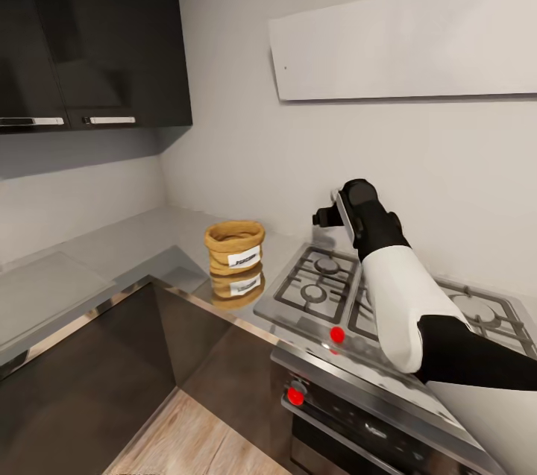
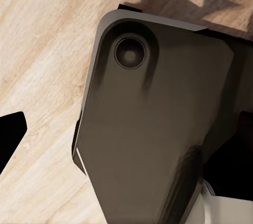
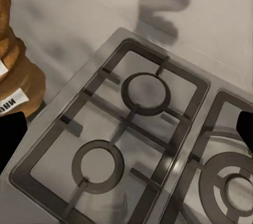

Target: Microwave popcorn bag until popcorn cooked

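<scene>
The squat orange-brown popcorn bag (image 1: 235, 246) with a white label stands upright on the glossy grey countertop (image 1: 112, 251), just beside the steel gas hob (image 1: 328, 285). The right gripper (image 1: 328, 215), fingers spread, hangs over the hob on a raised, bent white-and-black arm. I cannot tell the left gripper's finger state.

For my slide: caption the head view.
Right arm raised over the stove, popcorn bag waiting on the countertop.

Open air lies over the countertop (image 1: 112, 251) around the popcorn bag (image 1: 235, 245); the wall (image 1: 246, 147) closes behind it; raised stove grates (image 1: 317, 282) stand just beside; dark wall cabinets (image 1: 93, 27) hang well above.
</scene>
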Controlling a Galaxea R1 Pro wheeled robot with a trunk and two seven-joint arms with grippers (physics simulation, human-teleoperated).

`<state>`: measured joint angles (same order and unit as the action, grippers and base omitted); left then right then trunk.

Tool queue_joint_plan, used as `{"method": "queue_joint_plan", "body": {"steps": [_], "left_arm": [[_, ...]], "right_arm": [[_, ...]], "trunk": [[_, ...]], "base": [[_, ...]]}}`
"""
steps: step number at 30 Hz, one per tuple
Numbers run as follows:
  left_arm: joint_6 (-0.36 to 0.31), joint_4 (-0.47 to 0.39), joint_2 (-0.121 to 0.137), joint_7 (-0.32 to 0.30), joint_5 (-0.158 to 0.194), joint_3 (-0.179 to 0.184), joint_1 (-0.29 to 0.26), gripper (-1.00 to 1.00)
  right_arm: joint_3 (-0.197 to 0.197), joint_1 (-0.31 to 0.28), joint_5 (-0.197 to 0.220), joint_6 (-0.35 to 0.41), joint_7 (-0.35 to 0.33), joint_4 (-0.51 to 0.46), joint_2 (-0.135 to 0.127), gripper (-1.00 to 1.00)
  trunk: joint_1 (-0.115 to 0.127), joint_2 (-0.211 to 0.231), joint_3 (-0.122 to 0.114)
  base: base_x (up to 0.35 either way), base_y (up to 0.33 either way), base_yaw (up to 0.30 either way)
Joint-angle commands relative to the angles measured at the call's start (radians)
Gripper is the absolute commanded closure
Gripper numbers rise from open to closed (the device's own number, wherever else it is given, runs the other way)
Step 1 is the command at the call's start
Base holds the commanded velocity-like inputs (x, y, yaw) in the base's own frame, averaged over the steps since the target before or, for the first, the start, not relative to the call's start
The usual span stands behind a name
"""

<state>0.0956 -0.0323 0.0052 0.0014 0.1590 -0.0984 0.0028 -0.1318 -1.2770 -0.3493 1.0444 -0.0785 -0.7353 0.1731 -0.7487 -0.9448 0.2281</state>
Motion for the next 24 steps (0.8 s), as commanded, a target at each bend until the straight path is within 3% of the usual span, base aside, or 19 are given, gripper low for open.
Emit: {"method": "queue_joint_plan", "body": {"steps": [1,14,24], "left_arm": [[0.001,-0.001,0.0,0.0,0.001,-0.007,0.0,-1.0],[0.001,-0.001,-0.001,0.0,0.001,-0.008,0.0,-1.0],[-0.001,-0.001,0.0,0.0,0.001,-0.007,0.0,-1.0]], "right_arm": [[-0.006,-0.001,-0.009,0.003,-0.008,-0.001,0.001,-1.0],[-0.012,-0.001,-0.008,0.003,-0.007,-0.001,0.001,-1.0],[-0.014,-0.001,-0.006,0.003,-0.009,-0.001,0.001,-1.0]], "trunk": [[0.0,-0.001,0.001],[0.0,-0.001,0.001],[0.0,-0.001,0.001]], "base": [[0.0,0.0,0.175],[0.001,0.0,0.286],[0.277,0.0,0.032]]}}
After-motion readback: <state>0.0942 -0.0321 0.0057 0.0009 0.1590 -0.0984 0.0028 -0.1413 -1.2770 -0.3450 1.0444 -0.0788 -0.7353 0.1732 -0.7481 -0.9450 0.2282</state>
